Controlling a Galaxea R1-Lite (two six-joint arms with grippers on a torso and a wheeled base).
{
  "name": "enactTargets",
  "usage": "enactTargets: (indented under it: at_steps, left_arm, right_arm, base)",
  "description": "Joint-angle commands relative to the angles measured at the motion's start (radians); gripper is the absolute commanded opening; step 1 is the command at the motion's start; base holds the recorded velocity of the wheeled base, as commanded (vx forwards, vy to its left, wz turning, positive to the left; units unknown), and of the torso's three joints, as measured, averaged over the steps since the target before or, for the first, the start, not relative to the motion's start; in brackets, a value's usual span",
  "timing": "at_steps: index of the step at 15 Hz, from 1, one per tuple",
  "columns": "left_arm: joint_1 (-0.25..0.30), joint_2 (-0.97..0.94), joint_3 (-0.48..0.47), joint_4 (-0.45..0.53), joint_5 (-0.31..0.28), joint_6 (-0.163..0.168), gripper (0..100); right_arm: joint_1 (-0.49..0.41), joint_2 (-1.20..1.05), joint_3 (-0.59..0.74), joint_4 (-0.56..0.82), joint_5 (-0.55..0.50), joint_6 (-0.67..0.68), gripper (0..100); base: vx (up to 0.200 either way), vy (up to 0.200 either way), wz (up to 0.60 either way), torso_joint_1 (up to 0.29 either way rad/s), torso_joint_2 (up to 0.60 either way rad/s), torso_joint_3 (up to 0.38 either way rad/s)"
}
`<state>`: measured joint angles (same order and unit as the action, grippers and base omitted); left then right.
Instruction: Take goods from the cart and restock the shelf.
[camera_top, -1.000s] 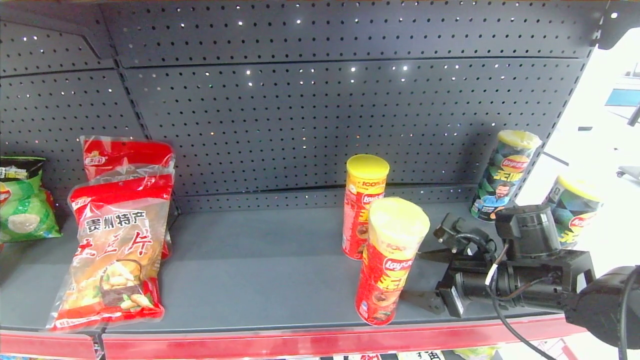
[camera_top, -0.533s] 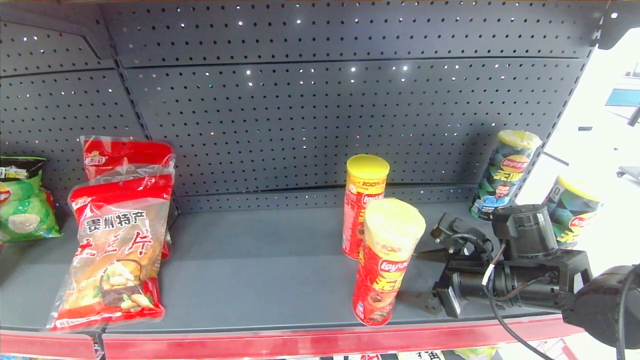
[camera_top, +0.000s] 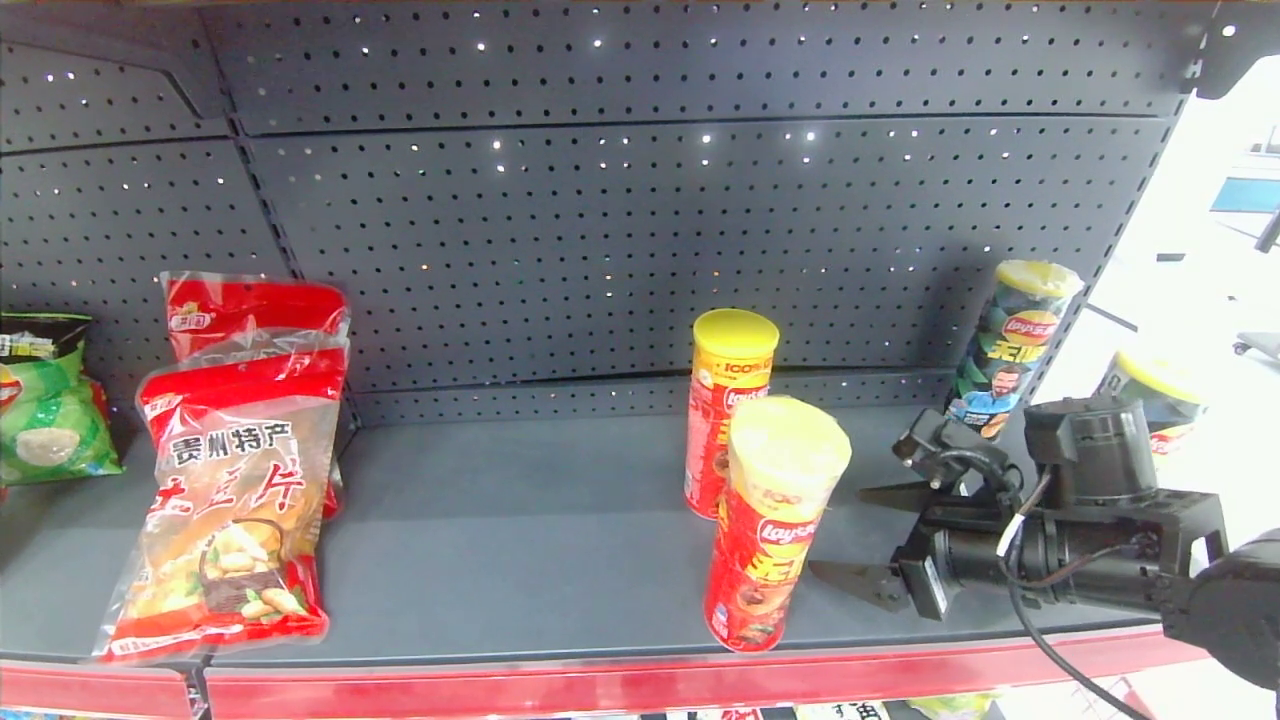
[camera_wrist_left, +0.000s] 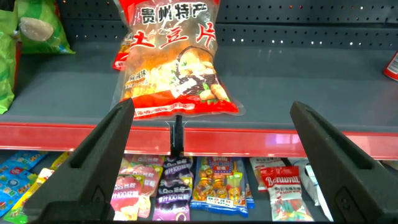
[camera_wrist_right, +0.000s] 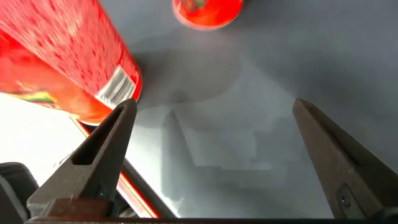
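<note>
The left gripper (camera_wrist_left: 212, 107) is observed nearest, held in front of the shelf's red front edge (camera_wrist_left: 261, 140) with its jaws spread wide and nothing between them. It is faced toward a red snack bag (camera_wrist_left: 171, 62). Small sweet packets (camera_wrist_left: 211, 186) are seen on the level beneath that edge. On the shelf deck (camera_top: 520, 540), the front red chip can (camera_top: 775, 520) is found standing on its base close to the front edge, right of centre. The right gripper (camera_top: 840, 532) is positioned just to the right of this can and low over the deck. Its jaws are released and nothing is held between them. In the right wrist view the can (camera_wrist_right: 62, 56) lies outside the gap, just beside one finger (camera_wrist_right: 99, 155). Whether the two touch cannot be determined. At the left front, the red snack bag (camera_top: 230, 500) is noted leaning back against a second red bag (camera_top: 250, 310). A second red can (camera_top: 728, 410) is set directly behind the front can. A green chip bag (camera_top: 45, 410) is recorded at the far left. A green can (camera_top: 1010, 350) is placed at the rear right, and another green can (camera_top: 1150, 395) is partly hidden behind the right arm. The perforated back panel (camera_top: 640, 240) closes the rear.
</note>
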<state>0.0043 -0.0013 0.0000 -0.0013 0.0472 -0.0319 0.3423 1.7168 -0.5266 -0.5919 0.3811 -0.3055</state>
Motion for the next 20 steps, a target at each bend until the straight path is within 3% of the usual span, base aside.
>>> enactTargets:
  at_steps: [1,6,10,13,16,20]
  left_arm:
    - [0.0,0.001,0.0,0.0,-0.001,0.0,100]
    - [0.0,0.001,0.0,0.0,0.0,0.0,100]
    - [0.0,0.001,0.0,0.0,0.0,0.0,100]
    - [0.0,0.001,0.0,0.0,0.0,0.0,100]
    - [0.0,0.001,0.0,0.0,0.0,0.0,100]
    - [0.0,0.001,0.0,0.0,0.0,0.0,100]
  right_arm:
    - [-0.014,-0.094,-0.009,0.037,-0.005,0.0,100]
    - [-0.039,-0.304,-0.076,0.146,-0.016,0.005,100]
    - [-0.118,-0.53,-0.205,0.408,-0.025,0.019,100]
    - [-0.157,-0.683,-0.231,0.504,-0.068,0.042,100]
    - [-0.184,-0.838,-0.159,0.555,-0.137,0.072,100]
    - [-0.181,-1.027,0.059,0.541,-0.406,0.186,100]
  base:
    - [0.0,0.0,0.0,0.0,0.0,0.0]
    - [0.0,0.0,0.0,0.0,0.0,0.0]
    - [0.0,0.0,0.0,0.0,0.0,0.0]
    - [0.0,0.0,0.0,0.0,0.0,0.0]
    - [0.0,0.0,0.0,0.0,0.0,0.0]
    - [0.0,0.0,0.0,0.0,0.0,0.0]
